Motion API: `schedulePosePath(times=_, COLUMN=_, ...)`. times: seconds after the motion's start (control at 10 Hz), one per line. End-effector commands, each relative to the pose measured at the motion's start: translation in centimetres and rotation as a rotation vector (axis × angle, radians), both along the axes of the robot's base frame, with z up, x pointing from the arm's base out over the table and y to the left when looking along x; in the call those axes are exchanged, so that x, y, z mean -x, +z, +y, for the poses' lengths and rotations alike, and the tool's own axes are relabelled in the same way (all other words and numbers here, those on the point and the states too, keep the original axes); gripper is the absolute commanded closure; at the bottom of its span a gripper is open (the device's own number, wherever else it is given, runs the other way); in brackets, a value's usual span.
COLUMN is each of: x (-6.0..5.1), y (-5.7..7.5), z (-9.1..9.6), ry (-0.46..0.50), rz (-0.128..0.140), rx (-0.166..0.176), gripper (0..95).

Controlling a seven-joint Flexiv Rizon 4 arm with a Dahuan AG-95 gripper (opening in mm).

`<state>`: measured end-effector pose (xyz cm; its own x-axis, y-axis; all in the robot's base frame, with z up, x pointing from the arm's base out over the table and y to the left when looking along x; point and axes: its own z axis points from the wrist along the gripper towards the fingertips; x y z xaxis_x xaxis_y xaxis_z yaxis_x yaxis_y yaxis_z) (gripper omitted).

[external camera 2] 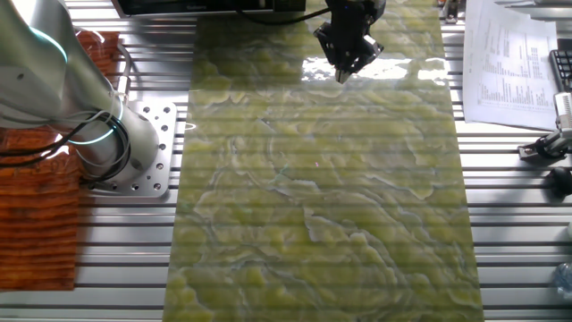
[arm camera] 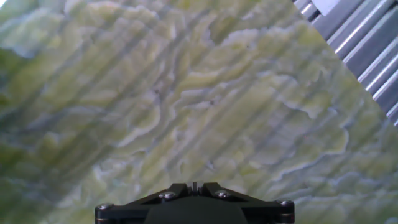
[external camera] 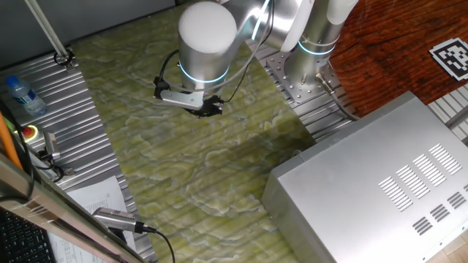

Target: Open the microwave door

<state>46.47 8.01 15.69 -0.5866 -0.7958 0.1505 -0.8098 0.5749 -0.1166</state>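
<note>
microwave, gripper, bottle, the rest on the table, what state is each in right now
microwave: upright on the table, untouched
microwave door: its face is hidden, cannot tell if shut
gripper: above the green mat, holding nothing, fingers look closed
water bottle: standing upright
papers: lying flat

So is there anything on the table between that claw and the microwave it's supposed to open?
Nothing visible. The gripper hangs over the green marbled mat, and the mat between it and the microwave lies bare. The bottle and papers sit off to the side. The door itself can't be made out from here.
</note>
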Motion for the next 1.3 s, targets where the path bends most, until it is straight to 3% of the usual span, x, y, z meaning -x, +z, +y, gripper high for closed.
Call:
schedulePosePath(times=0.1, x=-0.04, y=-0.02, z=-0.01, ry=-0.111, rz=-0.015, rx=-0.031, gripper=95.0)
schedulePosePath(times=0.2, x=-0.04, y=-0.02, z=-0.01, ry=-0.209, rz=-0.021, rx=-0.042, gripper=95.0)
schedulePosePath(times=0.4, x=-0.04, y=-0.02, z=-0.01, ry=-0.273, rz=-0.027, rx=-0.035, gripper=95.0)
schedulePosePath(times=1.1, x=-0.04, y=-0.01, z=-0.01, ry=-0.334, rz=-0.037, rx=-0.053, gripper=95.0)
schedulePosePath(times=1.3, x=-0.04, y=-0.01, z=-0.01, ry=-0.333, rz=-0.036, rx=-0.043, gripper=95.0)
